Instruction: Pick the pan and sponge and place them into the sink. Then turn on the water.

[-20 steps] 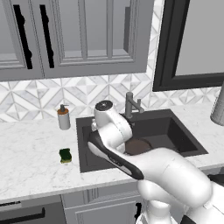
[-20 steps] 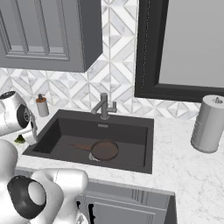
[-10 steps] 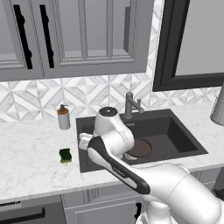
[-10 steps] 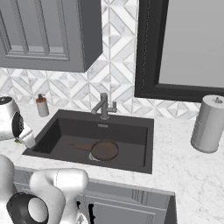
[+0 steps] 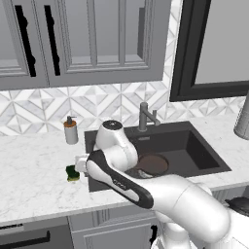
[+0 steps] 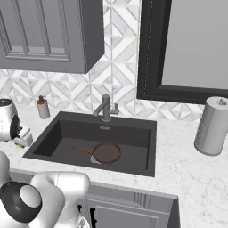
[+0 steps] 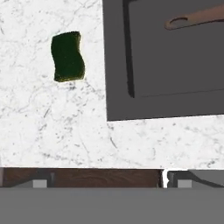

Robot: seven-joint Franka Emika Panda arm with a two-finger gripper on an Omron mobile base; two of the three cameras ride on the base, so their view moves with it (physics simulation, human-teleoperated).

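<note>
One item in the sink, one on the counter

From the left base view, my arm blocks a good deal: its white elbow covers the near left part of the sink [image 5: 194,146] and the pan [image 5: 153,164] shows as a brown disc past it, handle hidden. The gripper [image 5: 80,162] sits low at the sink's left rim, and I cannot tell whether its fingers are apart or together. The sponge [image 5: 73,173] lies on the white marble counter [image 5: 34,170] just beside the gripper, partly tucked behind it. A soap bottle [image 5: 71,130] stands at the tiled backsplash, grey cabinets above; the faucet [image 5: 145,115] rises behind the basin.

From the right base view, the pan [image 6: 106,152] rests flat on the sink [image 6: 133,133] floor, over the drain, its handle pointing left. The faucet [image 6: 106,107] shows no stream I can make out. The gripper [image 6: 23,135] is at the frame's left edge, over the counter beside the basin; the sponge under it is too hidden to place. A paper towel roll [image 6: 213,126] stands at the right below a dark-framed window.

From the hand view, the sponge [image 7: 67,56] lies green side up on the marble, upper left, well apart from the sink [image 7: 118,65] edge. The pan's handle [image 7: 197,18] end, with its loop, is in view at the top right, the rest of the pan cut off. I cannot make out the fingertips.
</note>
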